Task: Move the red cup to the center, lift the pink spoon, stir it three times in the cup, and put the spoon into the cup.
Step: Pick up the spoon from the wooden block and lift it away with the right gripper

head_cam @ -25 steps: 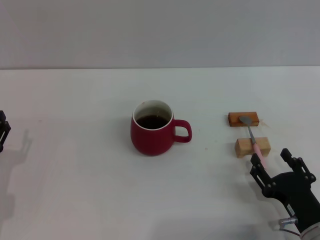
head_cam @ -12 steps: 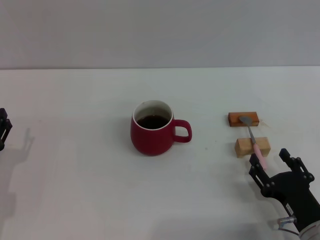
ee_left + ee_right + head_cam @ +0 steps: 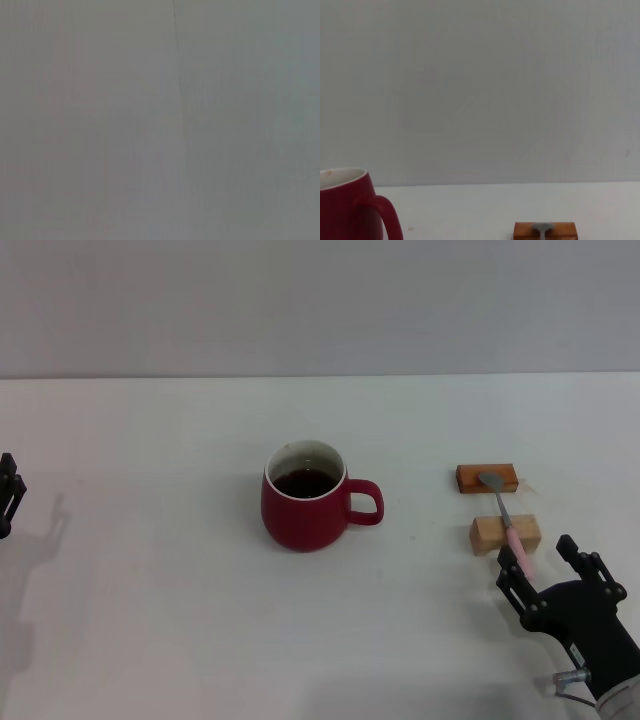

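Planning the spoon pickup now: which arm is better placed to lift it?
The right. Its gripper is open just short of the pink spoon, which rests across two wooden blocks. The left gripper sits at the table's far left edge, beyond the red cup.

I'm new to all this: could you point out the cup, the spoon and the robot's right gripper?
cup [image 3: 300, 515]: head view, on its red outer wall.
spoon [image 3: 501, 512]: head view, on its grey stem.
right gripper [image 3: 541, 559]: head view, midway between its open fingertips.

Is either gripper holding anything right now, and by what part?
Nothing is held. The right gripper is open beside the pink spoon's handle end; the left gripper is off at the table's edge.
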You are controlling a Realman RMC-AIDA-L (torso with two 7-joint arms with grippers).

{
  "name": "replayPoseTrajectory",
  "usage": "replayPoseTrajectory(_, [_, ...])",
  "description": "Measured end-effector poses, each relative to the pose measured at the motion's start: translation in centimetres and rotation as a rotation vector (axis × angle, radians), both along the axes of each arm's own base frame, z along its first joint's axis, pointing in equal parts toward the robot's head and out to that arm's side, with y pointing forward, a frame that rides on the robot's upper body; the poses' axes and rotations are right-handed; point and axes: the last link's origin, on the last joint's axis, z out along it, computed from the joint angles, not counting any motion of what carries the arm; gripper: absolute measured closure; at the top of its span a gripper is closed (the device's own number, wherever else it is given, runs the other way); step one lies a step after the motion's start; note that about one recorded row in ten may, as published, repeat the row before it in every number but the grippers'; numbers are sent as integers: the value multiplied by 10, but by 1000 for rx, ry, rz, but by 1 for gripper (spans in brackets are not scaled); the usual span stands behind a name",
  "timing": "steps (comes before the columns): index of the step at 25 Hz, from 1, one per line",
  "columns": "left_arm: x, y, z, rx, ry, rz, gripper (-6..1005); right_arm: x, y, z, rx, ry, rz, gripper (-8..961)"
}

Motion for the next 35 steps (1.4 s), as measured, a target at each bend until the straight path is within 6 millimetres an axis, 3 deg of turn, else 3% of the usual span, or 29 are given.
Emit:
replayPoseTrajectory(6, [0, 0, 0, 1, 0, 0, 159, 0, 1, -3, -20, -4, -6, 216])
replayPoseTrajectory(12, [0, 0, 0, 0, 1, -2, 159, -1, 1, -4, -28, -5, 1, 323])
replayPoseTrajectory(14, [0, 0, 0, 0, 1, -3, 159, -1, 1, -5, -29, -4, 2, 508])
replayPoseTrajectory(35, [1, -3, 2, 15, 4, -16, 159, 0, 0, -5, -39, -9, -3, 589])
